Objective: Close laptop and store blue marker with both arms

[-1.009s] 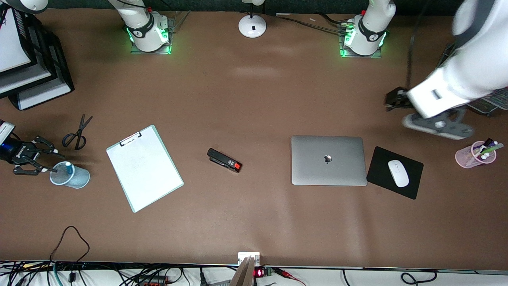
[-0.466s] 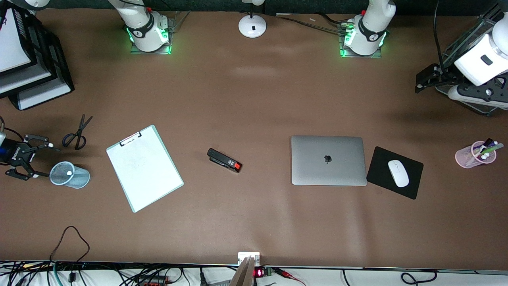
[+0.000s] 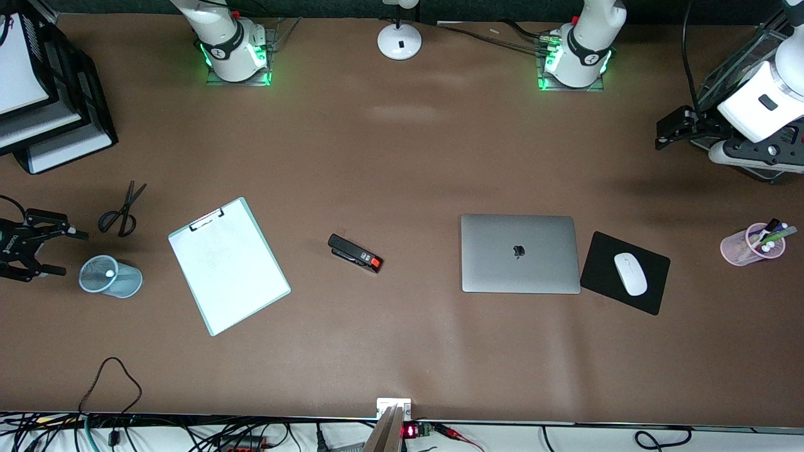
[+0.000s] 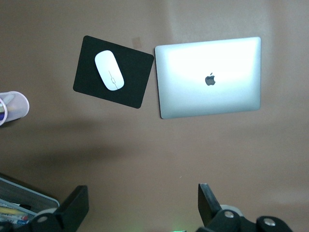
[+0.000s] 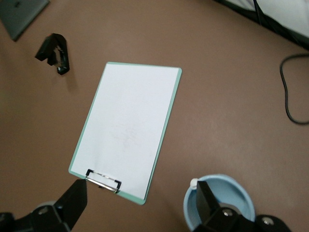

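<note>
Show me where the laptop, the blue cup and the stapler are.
laptop (image 3: 520, 253): front view, middle of its closed lid, at the logo.
blue cup (image 3: 125, 280): front view, on its outer wall.
stapler (image 3: 354, 253): front view, middle of its black body.

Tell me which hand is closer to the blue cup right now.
Right. The right hand, open, hangs just beside the blue cup at the right arm's end of the table. The left hand, open, is up at the left arm's end.
</note>
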Tool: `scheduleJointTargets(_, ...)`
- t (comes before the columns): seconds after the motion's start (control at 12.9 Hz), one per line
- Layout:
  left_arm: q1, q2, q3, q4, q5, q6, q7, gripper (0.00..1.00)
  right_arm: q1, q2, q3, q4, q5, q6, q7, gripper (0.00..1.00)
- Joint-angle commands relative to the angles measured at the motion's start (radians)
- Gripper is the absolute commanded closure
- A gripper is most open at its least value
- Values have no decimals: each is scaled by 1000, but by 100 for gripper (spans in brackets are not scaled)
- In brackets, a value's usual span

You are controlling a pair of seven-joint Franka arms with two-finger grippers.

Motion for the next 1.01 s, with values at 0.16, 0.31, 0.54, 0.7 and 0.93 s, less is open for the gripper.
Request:
scheduleJointTargets(0.16,-8,43,7,75,-8,-22,-29,0,113,-94,-3,-25,-194,-48,403,0)
scheduleJointTargets(0.31,-11,52,5,77,-5,-68,-20,0,188,-123,-3,-25,-312,-49,558,0)
scheduleJointTargets(0.54,-2,52,14,85,-5,-65,-19,0,233,-156,-3,-49,-364,-83,712,0)
scheduleJointTargets(0.7,1,52,16,102,-7,-67,-28,0,257,-180,-2,-52,-392,-97,797,0)
scheduleJointTargets(0.93,1,52,17,102,-7,-71,-29,0,279,-229,0,-55,-394,-164,920,0)
